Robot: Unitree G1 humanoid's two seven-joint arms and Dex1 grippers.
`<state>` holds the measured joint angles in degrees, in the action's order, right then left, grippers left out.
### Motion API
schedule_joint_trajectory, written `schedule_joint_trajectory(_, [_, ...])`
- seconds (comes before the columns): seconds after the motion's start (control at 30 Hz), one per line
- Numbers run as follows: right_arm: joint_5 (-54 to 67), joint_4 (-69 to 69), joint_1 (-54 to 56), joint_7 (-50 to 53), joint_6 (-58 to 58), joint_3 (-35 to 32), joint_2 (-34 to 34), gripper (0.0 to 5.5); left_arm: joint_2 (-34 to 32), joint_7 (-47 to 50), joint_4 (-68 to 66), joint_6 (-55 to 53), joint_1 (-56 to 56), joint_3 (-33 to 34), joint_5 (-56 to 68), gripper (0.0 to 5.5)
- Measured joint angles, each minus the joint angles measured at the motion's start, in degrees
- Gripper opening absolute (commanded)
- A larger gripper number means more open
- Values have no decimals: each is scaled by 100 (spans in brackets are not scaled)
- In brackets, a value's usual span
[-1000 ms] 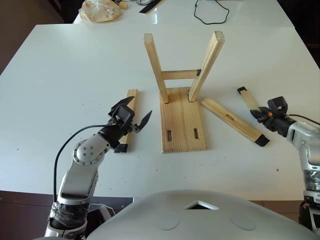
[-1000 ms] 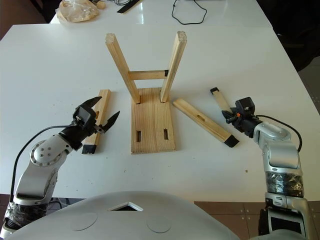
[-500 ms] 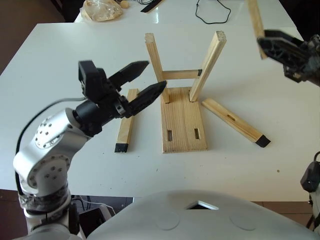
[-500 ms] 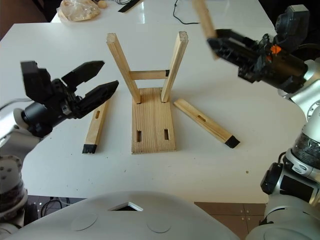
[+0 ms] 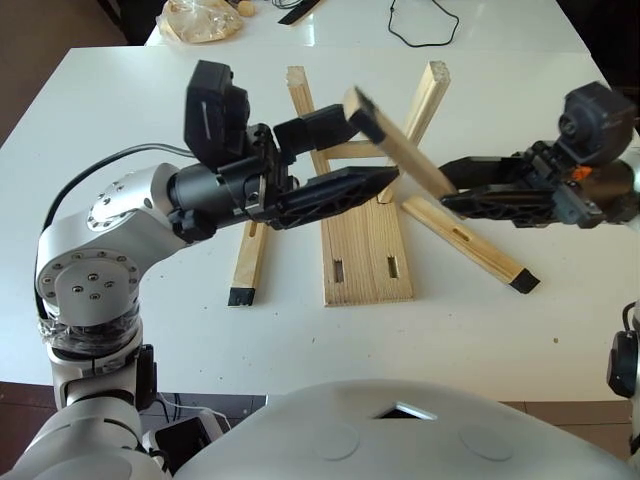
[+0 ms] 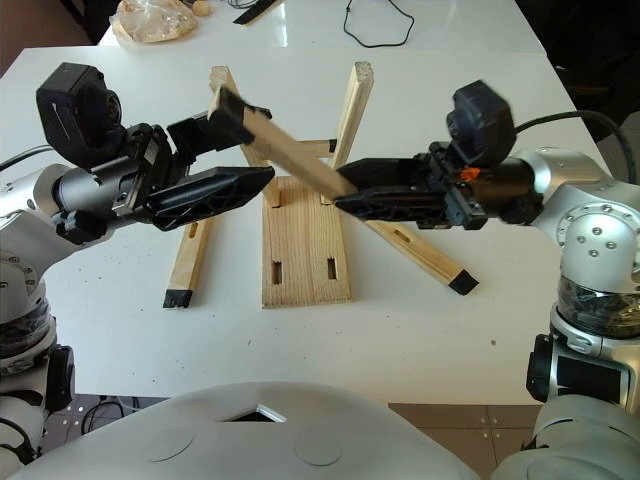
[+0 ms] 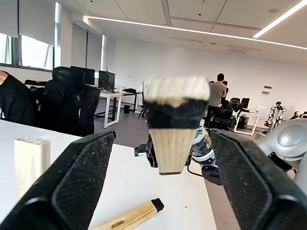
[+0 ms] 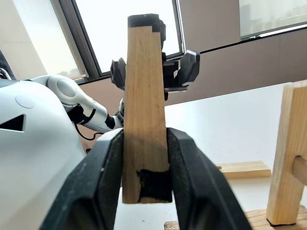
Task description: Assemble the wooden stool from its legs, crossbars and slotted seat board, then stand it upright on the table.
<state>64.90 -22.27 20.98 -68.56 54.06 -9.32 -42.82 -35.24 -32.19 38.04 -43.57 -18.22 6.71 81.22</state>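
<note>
Stool parts are spread over the white table [image 5: 120, 120], and assembly is judged part done. The seat board [image 5: 366, 250] lies flat at centre. Two upright legs [image 5: 425, 105] stand at its far end, and the two near slots [image 5: 339, 270] are open. One loose leg [image 5: 250, 260] lies just beside the board on the left. A second loose leg [image 5: 470, 245], slotted and black-tipped, lies at an angle on the right.

A wooden bar [image 6: 290, 148] with black-capped ends is held in the air above the board, slanting from right to left. It is a crossbar, not a leg. The right gripper [image 6: 345, 190] is pinched on the flat faces of one end. The left gripper [image 7: 168, 143] is spread wide, one finger on each side of the far capped end and touching neither face.

Handling assessment: the bar appears to be light, rigid softwood that will not flex. Its faces look smooth, so a pinch at one end alone gives a long lever and the bar may pivot. A second hold on the flat faces just behind the far cap is advised. Any slot or mating end should be kept clear.
</note>
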Motion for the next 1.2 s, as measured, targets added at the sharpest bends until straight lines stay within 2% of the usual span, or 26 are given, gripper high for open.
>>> schedule_joint_trajectory(0.27, [-479, 88, -14, -158, -368, 487, 20, 130, -10, -163, 280, -22, 210, -383, -321, 363])
schedule_joint_trajectory(0.8, [-775, 54, -278, -324, -853, 741, 75, 130, -144, -302, 220, 56, 393, -355, -587, 134])
schedule_joint_trajectory(1.13, [-938, -31, -409, -286, -1013, 885, 86, 130, -346, -519, 166, 49, 449, -377, -736, 131])
schedule_joint_trajectory(1.17, [-944, -35, -423, -267, -1027, 892, 94, 166, -352, -540, 158, 50, 449, -377, -751, 130])
schedule_joint_trajectory(1.2, [-988, -42, -432, -231, -1049, 900, 110, 172, -364, -554, 147, 51, 449, -377, -778, 130])
